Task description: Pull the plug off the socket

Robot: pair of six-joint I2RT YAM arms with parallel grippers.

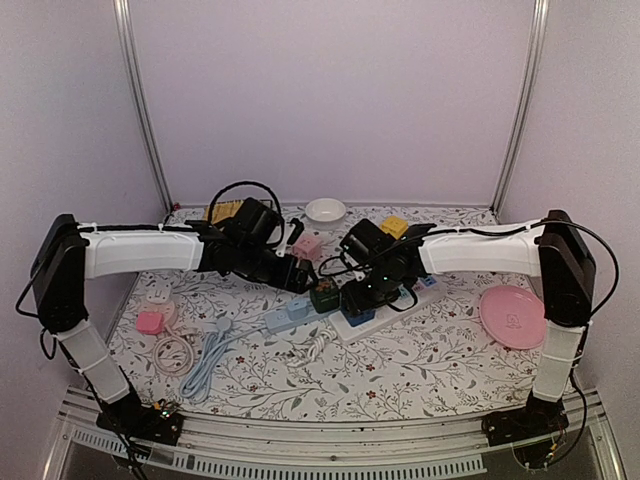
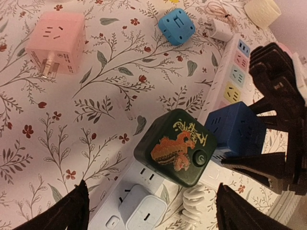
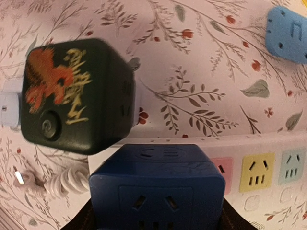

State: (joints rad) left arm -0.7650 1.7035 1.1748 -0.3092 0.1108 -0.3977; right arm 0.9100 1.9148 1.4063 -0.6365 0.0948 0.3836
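Note:
A dark blue cube plug (image 3: 156,187) sits in the white power strip (image 3: 249,172) that has pastel sockets. My right gripper (image 3: 156,221) is shut on it, with a finger pressed against each side. In the left wrist view its black fingers (image 2: 268,167) flank the same blue cube (image 2: 235,129). Beside it a dark green cube with a dragon print (image 2: 175,147) is plugged into a second white strip (image 2: 144,175), next to a white charger (image 2: 141,208). My left gripper (image 2: 153,206) hangs open above that strip and holds nothing. From above, both grippers (image 1: 300,275) (image 1: 358,300) meet at mid-table.
A pink cube (image 2: 55,43) and a light blue cube (image 2: 176,26) lie loose on the floral cloth. A pink plate (image 1: 512,316) is at the right, a white bowl (image 1: 325,211) at the back, and coiled cables (image 1: 175,350) at the front left.

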